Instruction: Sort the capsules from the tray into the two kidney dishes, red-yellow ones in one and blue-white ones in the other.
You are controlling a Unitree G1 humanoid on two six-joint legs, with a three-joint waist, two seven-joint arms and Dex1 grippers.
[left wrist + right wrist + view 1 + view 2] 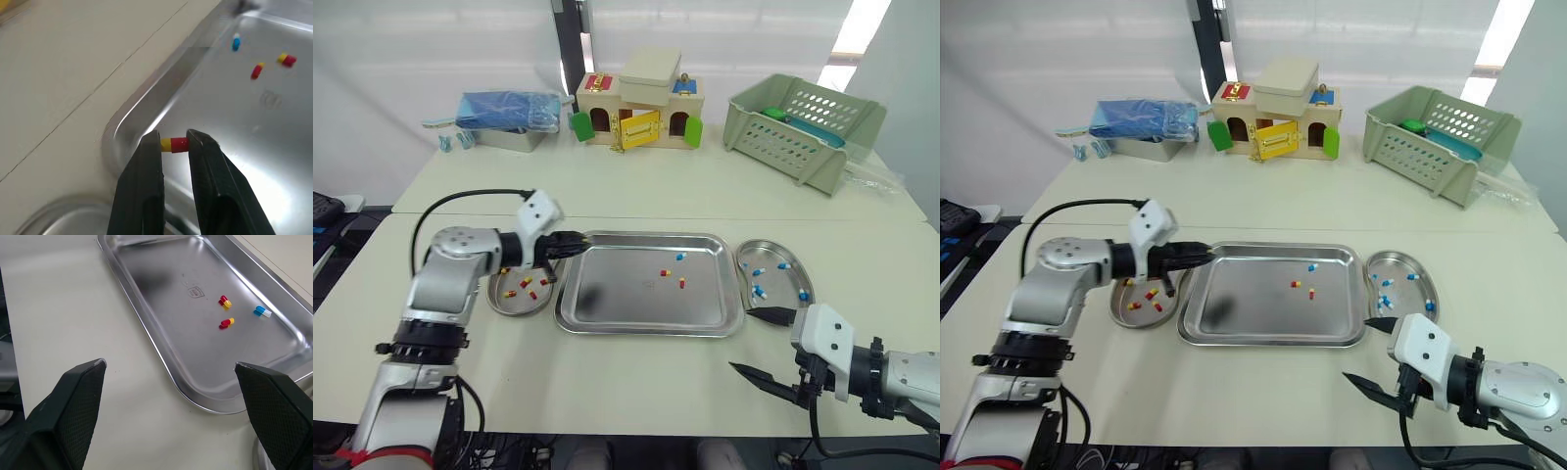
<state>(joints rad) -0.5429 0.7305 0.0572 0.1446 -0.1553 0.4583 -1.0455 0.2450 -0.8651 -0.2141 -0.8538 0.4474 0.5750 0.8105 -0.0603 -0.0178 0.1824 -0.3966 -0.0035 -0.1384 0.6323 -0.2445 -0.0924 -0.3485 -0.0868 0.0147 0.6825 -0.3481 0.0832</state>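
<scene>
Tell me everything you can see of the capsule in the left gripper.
The capsule is a small glossy cylinder, half yellow, half red, and looks whole. It lies crosswise between the left gripper's two black fingers near their tips, yellow end against one, red end against the other. It hangs over the steel tray's corner, by the rim next to the left kidney dish; only the fingers appear to touch it.

The two head eyes look forward and down across the whole tabletop (pixel 636 392), tray (pixel 617 294) at frame centre, while both wrist cameras see that same tray from closer up.
</scene>
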